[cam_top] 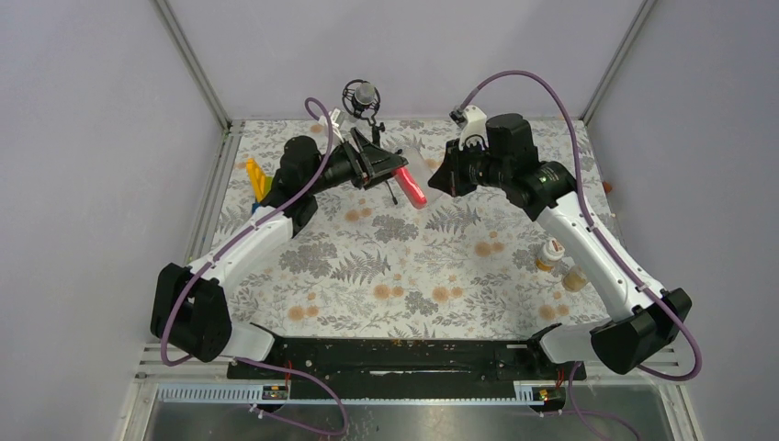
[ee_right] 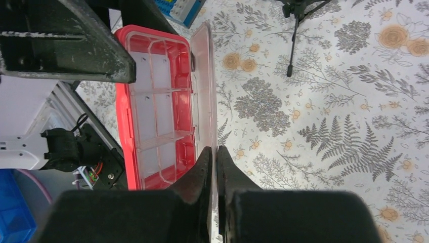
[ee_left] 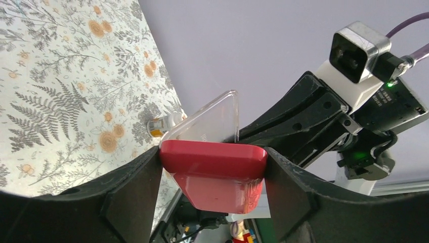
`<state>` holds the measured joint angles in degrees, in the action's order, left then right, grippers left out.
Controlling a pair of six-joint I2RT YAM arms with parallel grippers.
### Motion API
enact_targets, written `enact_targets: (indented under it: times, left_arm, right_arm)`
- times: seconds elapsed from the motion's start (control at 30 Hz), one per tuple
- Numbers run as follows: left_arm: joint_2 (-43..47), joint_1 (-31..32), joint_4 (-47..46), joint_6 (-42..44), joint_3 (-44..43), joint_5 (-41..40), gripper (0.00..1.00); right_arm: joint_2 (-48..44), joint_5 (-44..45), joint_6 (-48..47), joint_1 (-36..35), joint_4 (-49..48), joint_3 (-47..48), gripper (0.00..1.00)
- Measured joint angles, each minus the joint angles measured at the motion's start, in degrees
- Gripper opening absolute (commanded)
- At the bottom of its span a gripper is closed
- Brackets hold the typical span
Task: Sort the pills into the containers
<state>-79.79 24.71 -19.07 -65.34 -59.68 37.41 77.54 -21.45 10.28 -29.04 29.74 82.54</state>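
The pink compartment box (cam_top: pixel 412 188) hangs in the air over the back of the table, clamped across its width by my left gripper (ee_left: pixel 212 187). Its clear lid (ee_right: pixel 205 91) stands open, and the compartments (ee_right: pixel 157 106) look empty. My right gripper (ee_right: pixel 216 157) is shut on the lid's free edge, the thin plastic pinched between the fingertips. From above, the two grippers (cam_top: pixel 390 173) (cam_top: pixel 441 179) meet at the box. The white-capped bottle (cam_top: pixel 549 254) and the clear yellowish bottle (cam_top: pixel 575 277) stand at the right. I cannot make out any pills.
The blue, yellow and grey toy-brick block (cam_top: pixel 257 180) lies at the left edge of the floral cloth (cam_top: pixel 404 266). A small black tripod (cam_top: pixel 363 97) stands at the back edge, and its leg (ee_right: pixel 295 30) reaches close to the box.
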Motion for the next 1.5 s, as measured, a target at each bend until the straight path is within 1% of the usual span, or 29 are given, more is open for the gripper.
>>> enact_targets:
  times: [0.03,0.1,0.13,0.17,0.33,0.47,0.57,0.7,0.77,0.97,1.17,1.23,1.33,1.5]
  left_arm:
    - [0.0,0.0,0.1,0.5,0.0,-0.2,0.8]
    - [0.1,0.0,1.1,2.3,-0.1,-0.8,0.93]
    - [0.3,0.1,2.5,3.9,-0.3,-1.5,0.97]
    - [0.5,0.1,3.7,5.4,-0.4,-2.2,0.99]
    - [2.7,-0.8,12.4,15.0,-0.7,-9.2,0.99]
    - [5.0,-1.5,18.4,21.7,-0.8,-15.3,0.99]
    - [5.6,-2.0,21.6,24.9,-1.1,-18.4,0.98]
    - [5.6,-2.9,25.0,27.6,-1.0,-20.4,0.93]
    - [5.6,-3.3,25.7,28.4,-0.7,-20.9,0.92]
    - [5.6,-4.5,25.4,29.8,4.0,-21.0,0.92]
    - [5.6,-5.7,24.5,29.8,8.5,-21.2,0.92]
    - [5.6,-6.0,24.3,29.8,9.3,-21.2,0.92]
    - [5.9,-6.3,23.9,29.8,9.7,-21.2,0.92]
    - [7.0,-6.7,22.9,29.8,9.7,-21.2,0.93]
  right_arm:
    - [0.0,0.3,-0.1,0.0,0.0,0.0,0.0]
    - [0.0,1.0,-0.3,-0.2,0.1,0.0,0.0]
    - [0.0,1.6,-0.3,-0.2,0.3,0.0,0.0]
    - [0.0,2.1,-0.5,-0.3,0.4,0.0,0.0]
    - [0.8,6.0,-2.3,-0.7,1.5,0.0,0.0]
    - [3.0,10.1,-4.9,-2.3,1.7,0.0,0.0]
    - [5.8,13.7,-6.9,-4.4,1.4,-0.3,0.0]
    - [9.8,16.5,-9.2,-6.3,-1.1,-3.2,0.0]
    - [11.6,17.9,-11.1,-7.1,-4.0,-6.1,0.0]
    - [14.6,17.2,-16.1,-7.9,-13.2,-15.0,0.0]
    - [20.3,16.2,-20.2,-8.0,-21.6,-15.7,0.0]
    - [22.1,16.0,-22.6,-8.2,-23.3,-15.7,0.06]
    - [23.5,15.8,-26.2,-8.5,-23.5,-15.7,0.13]
    - [23.8,15.8,-31.5,-8.9,-20.9,-15.1,0.19]
